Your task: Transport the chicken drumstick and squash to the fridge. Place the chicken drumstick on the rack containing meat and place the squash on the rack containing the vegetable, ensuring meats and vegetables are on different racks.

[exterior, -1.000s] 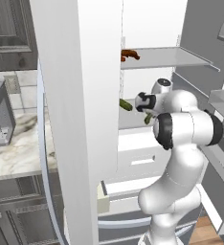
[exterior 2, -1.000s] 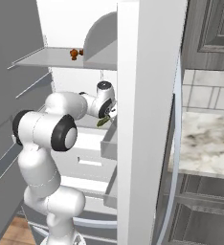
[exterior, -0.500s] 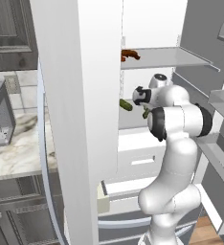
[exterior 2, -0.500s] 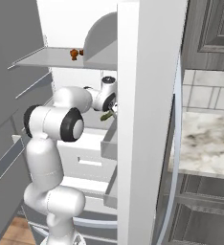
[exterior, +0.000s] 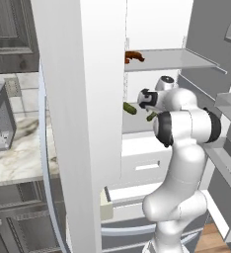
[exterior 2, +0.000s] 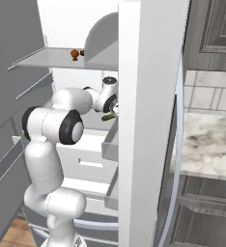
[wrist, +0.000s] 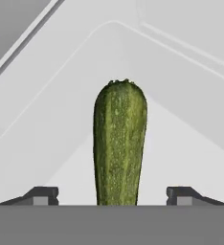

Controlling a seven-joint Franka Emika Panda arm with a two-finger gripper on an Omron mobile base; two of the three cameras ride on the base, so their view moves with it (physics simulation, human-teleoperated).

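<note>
The tool [wrist: 112,196] is reaching into the open fridge [exterior: 157,29], and in the hand view its two dark fingertips [wrist: 43,194] are standing spread wide, well clear of the squash [wrist: 119,143] on either side. The squash is lying between them on the lower shelf [wrist: 181,143], pointing away from the camera; its near end is cut off by the bottom of the view, so whether it is resting fully on the shelf is hard to tell.

From the left base view the tool's fingers are hidden behind the white wrist, and just a sliver of the squash [exterior: 151,116] is peeking out beside the forearm. The short dark-green vegetable [exterior: 130,108] is lying on the same lower shelf, just left of the wrist, partly masked by the door's edge.

On the upper shelf [exterior: 176,58] a small reddish-brown piece of meat [exterior: 133,57] is sitting at the left end; the fridge door [exterior: 83,113] is cutting off part of it, and whether it is one piece or two is too small to make out. In the right base view the same spot shows an orange-brown bit [exterior 2: 76,54] on the upper shelf, and a green tip [exterior 2: 108,116] is showing below the wrist against the door.
</note>
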